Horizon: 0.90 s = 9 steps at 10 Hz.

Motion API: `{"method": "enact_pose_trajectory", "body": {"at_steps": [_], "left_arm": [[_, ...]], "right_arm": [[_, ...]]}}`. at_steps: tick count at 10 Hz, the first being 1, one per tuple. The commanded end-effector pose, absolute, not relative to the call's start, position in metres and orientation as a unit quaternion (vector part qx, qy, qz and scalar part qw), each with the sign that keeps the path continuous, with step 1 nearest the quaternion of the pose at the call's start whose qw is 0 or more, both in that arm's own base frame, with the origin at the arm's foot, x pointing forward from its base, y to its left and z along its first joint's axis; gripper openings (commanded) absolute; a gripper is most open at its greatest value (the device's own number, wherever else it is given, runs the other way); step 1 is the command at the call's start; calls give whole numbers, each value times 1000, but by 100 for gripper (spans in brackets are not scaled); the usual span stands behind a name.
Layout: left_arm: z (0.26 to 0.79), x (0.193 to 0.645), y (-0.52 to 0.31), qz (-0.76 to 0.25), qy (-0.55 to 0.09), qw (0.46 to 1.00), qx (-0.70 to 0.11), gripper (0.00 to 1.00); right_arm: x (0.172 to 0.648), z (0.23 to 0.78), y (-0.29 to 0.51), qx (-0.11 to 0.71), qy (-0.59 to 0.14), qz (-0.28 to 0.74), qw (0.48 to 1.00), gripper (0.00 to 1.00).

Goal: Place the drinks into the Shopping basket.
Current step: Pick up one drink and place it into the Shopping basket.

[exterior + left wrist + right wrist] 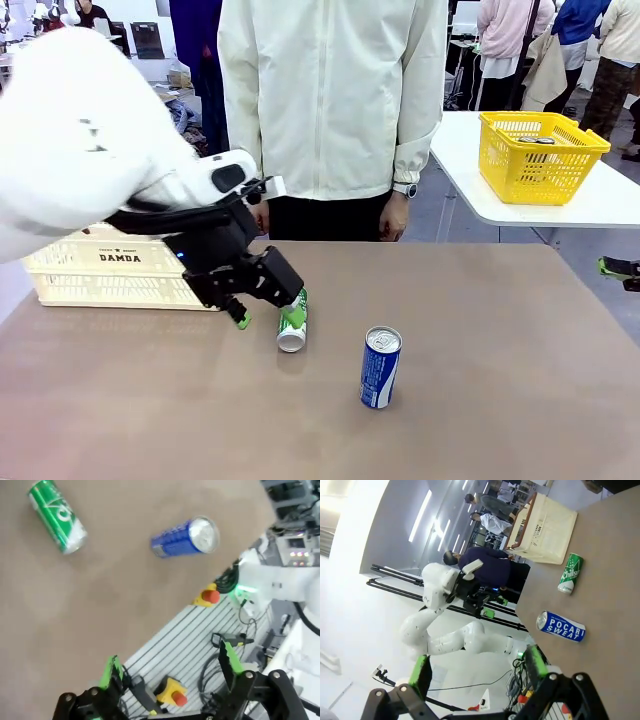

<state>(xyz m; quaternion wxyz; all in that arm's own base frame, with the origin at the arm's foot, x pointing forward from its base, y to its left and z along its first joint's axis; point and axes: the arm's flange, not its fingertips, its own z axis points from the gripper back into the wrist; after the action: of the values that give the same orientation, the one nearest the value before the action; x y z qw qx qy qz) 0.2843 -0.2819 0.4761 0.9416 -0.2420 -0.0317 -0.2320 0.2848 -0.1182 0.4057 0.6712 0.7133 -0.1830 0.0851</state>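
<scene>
A green can [292, 333] lies on its side on the brown table [480, 330], its silver end toward me. A blue and white can [381, 367] stands upright to its right. My left gripper [267, 318] hangs open above the table just left of the green can, and one fingertip overlaps the can in the front view. In the left wrist view the green can [56, 515] and blue can [185, 537] lie well beyond my open left gripper [170, 667]. The cream Shopping basket [110, 272] sits at the table's left. My right gripper [479, 667] is open and holds nothing; the right wrist view shows the green can [570, 573], the blue can [561, 627] and the Shopping basket [545, 530].
A person in a cream jacket [330, 100] stands at the far edge, hands at their sides. A yellow basket [540, 155] rests on a separate white table at the back right. The table's far right and front edge are bare.
</scene>
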Motion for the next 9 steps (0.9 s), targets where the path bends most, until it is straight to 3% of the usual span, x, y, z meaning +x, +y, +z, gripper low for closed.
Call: {"method": "enact_pose_trajectory", "body": {"at_steps": [1, 4, 9], "left_arm": [[487, 257, -278, -240, -47, 937, -249, 100], [487, 257, -278, -240, -47, 937, -249, 100], [444, 353, -323, -171, -34, 964, -200, 100]], "right_arm": [[285, 412, -119, 718, -183, 79, 667, 100], [285, 412, -119, 718, -183, 79, 667, 100], [285, 412, -119, 718, -183, 79, 667, 100]]}}
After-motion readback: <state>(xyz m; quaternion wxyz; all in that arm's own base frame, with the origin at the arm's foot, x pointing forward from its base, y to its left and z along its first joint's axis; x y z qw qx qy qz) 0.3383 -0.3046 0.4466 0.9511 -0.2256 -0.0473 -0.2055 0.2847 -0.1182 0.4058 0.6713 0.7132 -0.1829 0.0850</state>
